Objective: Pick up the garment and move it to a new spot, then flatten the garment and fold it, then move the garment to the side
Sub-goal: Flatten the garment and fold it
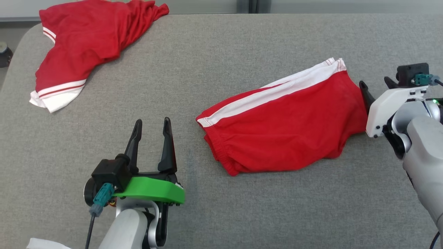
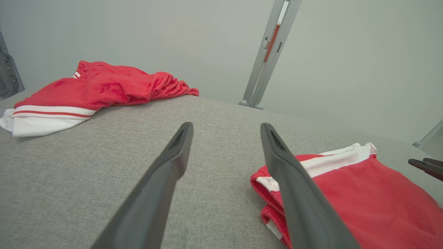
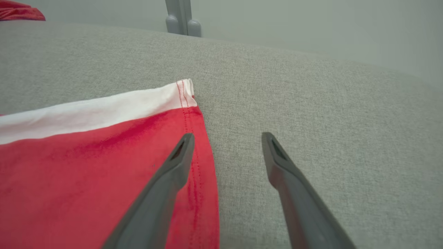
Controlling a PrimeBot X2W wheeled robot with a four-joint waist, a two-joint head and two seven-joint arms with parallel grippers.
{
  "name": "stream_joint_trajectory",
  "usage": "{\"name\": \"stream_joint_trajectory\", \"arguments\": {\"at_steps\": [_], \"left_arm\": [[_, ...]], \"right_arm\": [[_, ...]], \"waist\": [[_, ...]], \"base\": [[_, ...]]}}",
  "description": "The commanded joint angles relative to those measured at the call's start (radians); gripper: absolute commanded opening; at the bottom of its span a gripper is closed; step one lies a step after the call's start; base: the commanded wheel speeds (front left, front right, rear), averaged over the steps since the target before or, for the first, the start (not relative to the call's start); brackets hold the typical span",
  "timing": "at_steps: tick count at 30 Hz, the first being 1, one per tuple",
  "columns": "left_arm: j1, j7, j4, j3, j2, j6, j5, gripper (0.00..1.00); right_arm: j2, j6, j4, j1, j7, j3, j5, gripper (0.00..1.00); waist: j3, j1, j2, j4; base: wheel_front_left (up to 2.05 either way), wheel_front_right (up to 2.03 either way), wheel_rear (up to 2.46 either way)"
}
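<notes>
A red garment with a white side stripe lies folded flat on the grey cloth-covered table, right of centre. My left gripper stands open a little left of its waistband end, nothing between the fingers. My right gripper is open at the garment's right hem edge. In the left wrist view the open left gripper points past the garment. In the right wrist view the open right gripper has its left finger over the garment's hem and its right finger over bare table.
A second red garment with white trim lies crumpled at the far left corner, also in the left wrist view. A grey post stands behind the table. Something white shows at the bottom left edge.
</notes>
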Motion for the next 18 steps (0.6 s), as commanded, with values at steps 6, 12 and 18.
{"name": "stream_joint_trajectory", "arguments": {"at_steps": [6, 12, 18], "left_arm": [[0.033, -0.001, -0.018, 0.027, 0.007, -0.011, 0.059, 1.00], [0.041, -0.001, -0.029, 0.060, 0.010, -0.015, 0.079, 1.00], [0.052, -0.001, -0.025, 0.088, 0.001, -0.023, 0.088, 1.00]], "right_arm": [[-0.039, -0.001, -0.011, 0.055, 0.104, 0.049, 0.091, 1.00], [-0.050, -0.001, 0.007, 0.072, 0.168, 0.065, 0.139, 1.00], [-0.024, 0.000, 0.027, 0.079, 0.226, 0.081, 0.186, 0.34]], "waist": [[-0.005, 0.0000, -0.0001, 0.042], [0.007, 0.0000, -0.0001, 0.070], [0.004, 0.0000, -0.0001, 0.083]], "base": [[0.00, 0.00, 0.00], [0.00, 0.00, 0.00], [0.00, 0.00, 0.00]]}}
